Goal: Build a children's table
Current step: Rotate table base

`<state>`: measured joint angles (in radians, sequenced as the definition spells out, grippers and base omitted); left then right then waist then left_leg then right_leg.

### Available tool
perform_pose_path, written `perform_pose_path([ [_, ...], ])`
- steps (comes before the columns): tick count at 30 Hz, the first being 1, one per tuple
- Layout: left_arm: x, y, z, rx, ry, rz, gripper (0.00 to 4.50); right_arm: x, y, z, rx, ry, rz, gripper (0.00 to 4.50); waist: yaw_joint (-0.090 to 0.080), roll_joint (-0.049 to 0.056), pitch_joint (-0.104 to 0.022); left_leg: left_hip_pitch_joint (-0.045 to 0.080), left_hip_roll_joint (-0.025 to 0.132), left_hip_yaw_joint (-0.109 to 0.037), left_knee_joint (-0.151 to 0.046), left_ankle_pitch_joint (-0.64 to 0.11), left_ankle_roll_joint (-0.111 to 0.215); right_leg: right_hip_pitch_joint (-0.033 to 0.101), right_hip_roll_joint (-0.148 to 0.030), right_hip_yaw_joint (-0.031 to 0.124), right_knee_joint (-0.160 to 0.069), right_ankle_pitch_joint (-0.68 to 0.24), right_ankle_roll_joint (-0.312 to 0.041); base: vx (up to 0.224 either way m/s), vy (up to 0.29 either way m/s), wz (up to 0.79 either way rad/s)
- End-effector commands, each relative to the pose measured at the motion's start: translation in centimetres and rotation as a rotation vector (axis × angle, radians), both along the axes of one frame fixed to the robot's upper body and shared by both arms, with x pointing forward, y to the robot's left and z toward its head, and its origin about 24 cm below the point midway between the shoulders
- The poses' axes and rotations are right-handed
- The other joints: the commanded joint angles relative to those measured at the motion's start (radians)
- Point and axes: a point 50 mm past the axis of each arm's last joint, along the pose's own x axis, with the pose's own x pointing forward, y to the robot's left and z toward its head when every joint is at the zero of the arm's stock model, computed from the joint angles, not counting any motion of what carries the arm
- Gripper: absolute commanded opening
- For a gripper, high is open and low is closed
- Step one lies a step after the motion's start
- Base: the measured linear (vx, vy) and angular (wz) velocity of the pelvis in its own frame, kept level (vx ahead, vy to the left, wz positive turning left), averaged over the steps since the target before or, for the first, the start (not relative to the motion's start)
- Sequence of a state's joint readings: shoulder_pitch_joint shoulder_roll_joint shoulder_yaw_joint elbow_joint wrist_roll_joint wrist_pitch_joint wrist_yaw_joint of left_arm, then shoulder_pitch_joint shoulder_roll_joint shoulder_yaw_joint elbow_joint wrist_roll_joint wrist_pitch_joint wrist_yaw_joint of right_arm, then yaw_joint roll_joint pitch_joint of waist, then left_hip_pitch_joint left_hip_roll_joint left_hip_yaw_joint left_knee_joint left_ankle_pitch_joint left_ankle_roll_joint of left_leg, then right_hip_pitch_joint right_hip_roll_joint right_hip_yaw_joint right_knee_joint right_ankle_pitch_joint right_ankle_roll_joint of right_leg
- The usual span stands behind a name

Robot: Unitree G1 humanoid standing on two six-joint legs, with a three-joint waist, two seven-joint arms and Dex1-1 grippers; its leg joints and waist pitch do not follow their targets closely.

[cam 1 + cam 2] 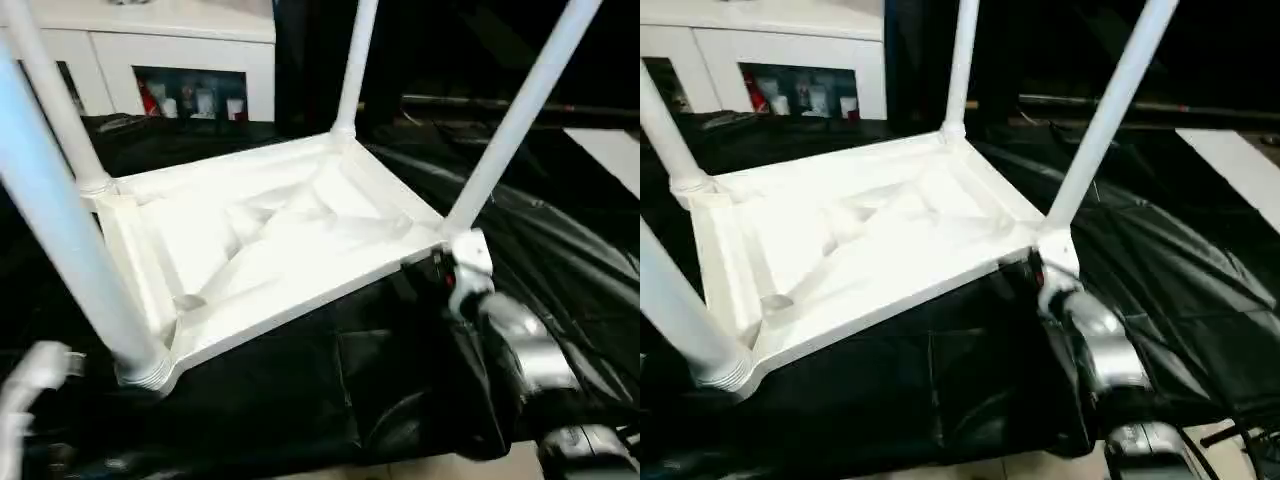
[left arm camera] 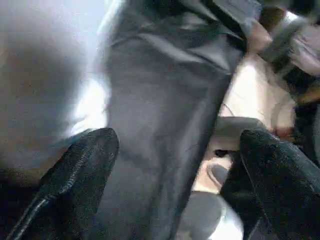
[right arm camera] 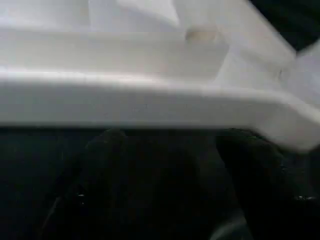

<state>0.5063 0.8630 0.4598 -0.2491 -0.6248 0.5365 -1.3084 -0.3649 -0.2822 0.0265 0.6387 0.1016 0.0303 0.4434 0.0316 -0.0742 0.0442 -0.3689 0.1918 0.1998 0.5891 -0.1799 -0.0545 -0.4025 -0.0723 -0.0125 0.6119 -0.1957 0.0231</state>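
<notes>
The small white plastic children's table [image 1: 270, 240] lay upside down on the black-draped tabletop [image 1: 560, 250], four legs up. Left claw [image 2: 175, 165] gaped wide, empty; right claw [image 3: 165, 165] sat under the near right rim, grip unclear.

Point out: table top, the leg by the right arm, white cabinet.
table top [image 1: 270, 235]: left eye view, middle of the ribbed underside.
leg [image 1: 520, 115]: left eye view, mid-shaft of the tube rising from the corner nearest the right arm.
cabinet [image 1: 170, 25]: left eye view, its white upper surface.
</notes>
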Motion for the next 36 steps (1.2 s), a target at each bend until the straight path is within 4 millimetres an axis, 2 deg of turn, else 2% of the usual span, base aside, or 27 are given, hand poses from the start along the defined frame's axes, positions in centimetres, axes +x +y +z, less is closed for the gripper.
perform_pose_path([
  [1,0.4,0.6,1.0,-0.005,-0.056,0.019,4.39,0.2,-0.5,0.6,-0.025,-0.017,-0.017,3.33,-0.003,0.029,-0.034,0.032,0.031,-0.021,-0.084,-0.47,-0.047,-0.001,-0.03,0.029,-0.089,-0.401,-0.136,0.0,0.0,0.0],
  [2,0.8,1.4,1.5,0.003,-0.083,0.053,4.39,0.1,-0.7,0.5,-0.034,-0.011,-0.031,3.33,-0.004,0.027,-0.033,0.032,0.031,-0.021,-0.084,-0.476,-0.048,-0.002,-0.029,0.028,-0.09,-0.404,-0.137,0.0,0.0,0.0],
  [6,1.5,2.3,2.4,0.005,-0.153,0.088,4.39,0.0,-0.6,0.5,-0.042,0.003,-0.032,3.33,-0.006,0.025,-0.028,0.034,0.03,-0.027,-0.085,-0.517,-0.058,-0.003,-0.034,0.027,-0.097,-0.474,-0.12,0.0,0.0,0.0],
  [7,1.9,2.4,2.9,-0.008,-0.194,0.103,4.39,0.0,-0.5,0.4,-0.047,0.009,-0.031,3.33,-0.004,0.024,-0.031,0.04,0.028,-0.026,-0.082,-0.528,-0.06,-0.008,-0.034,0.027,-0.099,-0.49,-0.115,0.0,0.0,0.0],
  [11,3.3,2.0,4.1,-0.064,-0.31,0.116,4.39,-0.2,-0.2,-0.1,-0.061,0.035,-0.027,3.33,-0.002,0.024,-0.03,0.043,0.029,-0.028,-0.083,-0.536,-0.067,-0.008,-0.034,0.024,-0.099,-0.482,-0.122,0.0,0.0,0.0],
  [13,4.1,1.3,4.5,-0.115,-0.347,0.095,4.39,-0.2,0.3,-0.3,-0.064,0.043,-0.018,3.33,-0.004,0.023,-0.033,0.036,0.029,-0.029,-0.085,-0.522,-0.068,-0.001,-0.034,0.024,-0.092,-0.448,-0.132,0.0,0.0,0.0],
  [18,5.6,-1.9,5.0,-0.263,-0.398,0.002,4.39,0.0,1.5,-0.8,-0.075,0.057,0.014,3.33,-0.001,0.022,-0.04,0.033,0.029,-0.024,-0.082,-0.467,-0.068,0.005,-0.037,0.027,-0.082,-0.369,-0.159,0.0,0.0,0.0],
  [19,5.9,-2.7,5.0,-0.291,-0.406,-0.021,4.39,0.1,1.8,-0.9,-0.074,0.06,0.017,3.33,-0.002,0.019,-0.04,0.031,0.029,-0.023,-0.082,-0.457,-0.067,0.007,-0.037,0.026,-0.08,-0.363,-0.158,0.0,0.0,0.0],
  [20,6.2,-3.3,5.0,-0.308,-0.41,-0.036,4.39,0.2,2.1,-0.9,-0.073,0.062,0.018,3.33,0.001,0.021,-0.044,0.033,0.029,-0.021,-0.08,-0.428,-0.067,0.008,-0.037,0.027,-0.077,-0.333,-0.161,0.0,0.0,0.0],
  [21,6.7,-4.4,4.7,-0.331,-0.407,-0.072,4.39,0.4,2.7,-1.0,-0.073,0.065,0.024,3.33,-0.001,0.02,-0.043,0.029,0.029,-0.021,-0.08,-0.42,-0.068,0.01,-0.037,0.027,-0.076,-0.329,-0.161,0.0,0.0,0.0],
  [22,6.7,-4.4,4.7,-0.331,-0.407,-0.072,4.39,0.4,2.7,-1.0,-0.073,0.065,0.024,3.33,-0.002,0.019,-0.045,0.027,0.028,-0.022,-0.08,-0.408,-0.07,0.014,-0.037,0.026,-0.073,-0.331,-0.158,0.0,0.0,0.0],
  [25,7.4,-5.8,4.4,-0.339,-0.418,-0.113,4.39,0.9,3.6,-1.0,-0.054,0.058,0.02,3.33,-0.002,0.018,-0.048,0.028,0.029,-0.021,-0.077,-0.387,-0.073,0.012,-0.038,0.027,-0.07,-0.318,-0.156,0.0,0.0,0.0],
  [26,8.0,-7.0,4.3,-0.359,-0.413,-0.154,4.39,1.5,4.6,-0.8,-0.019,0.046,0.02,3.33,-0.002,0.018,-0.05,0.029,0.029,-0.018,-0.076,-0.377,-0.075,0.011,-0.037,0.027,-0.069,-0.29,-0.162,0.0,0.0,0.0],
  [28,8.3,-7.9,4.4,-0.381,-0.407,-0.192,4.39,1.9,5.4,-0.6,0.004,0.04,0.037,3.33,0.001,0.021,-0.05,0.03,0.029,-0.018,-0.075,-0.376,-0.076,0.012,-0.037,0.027,-0.066,-0.272,-0.17,0.0,0.0,0.0],
  [31,8.7,-9.8,4.7,-0.422,-0.405,-0.275,4.39,2.3,6.8,-0.3,0.017,0.035,0.08,3.33,-0.002,0.015,-0.051,0.024,0.029,-0.02,-0.078,-0.37,-0.082,0.019,-0.036,0.024,-0.062,-0.272,-0.168,0.0,0.0,0.0],
  [32,8.7,-10.4,4.8,-0.434,-0.401,-0.302,4.39,2.4,7.2,-0.2,0.016,0.034,0.091,3.33,-0.001,0.017,-0.052,0.027,0.029,-0.018,-0.076,-0.365,-0.085,0.017,-0.037,0.025,-0.062,-0.267,-0.167,0.0,0.0,0.0],
  [33,8.8,-11.2,5.0,-0.447,-0.399,-0.336,4.39,2.5,7.5,-0.2,0.018,0.035,0.101,3.33,-0.001,0.014,-0.052,0.026,0.029,-0.019,-0.075,-0.362,-0.084,0.018,-0.038,0.025,-0.061,-0.264,-0.169,0.0,0.0,0.0],
  [36,9.0,-13.7,5.5,-0.496,-0.397,-0.443,4.39,2.5,8.3,-0.2,0.023,0.032,0.133,3.33,0.002,0.016,-0.053,0.022,0.027,-0.017,-0.075,-0.346,-0.085,0.021,-0.037,0.025,-0.06,-0.242,-0.169,0.0,0.0,0.0],
])
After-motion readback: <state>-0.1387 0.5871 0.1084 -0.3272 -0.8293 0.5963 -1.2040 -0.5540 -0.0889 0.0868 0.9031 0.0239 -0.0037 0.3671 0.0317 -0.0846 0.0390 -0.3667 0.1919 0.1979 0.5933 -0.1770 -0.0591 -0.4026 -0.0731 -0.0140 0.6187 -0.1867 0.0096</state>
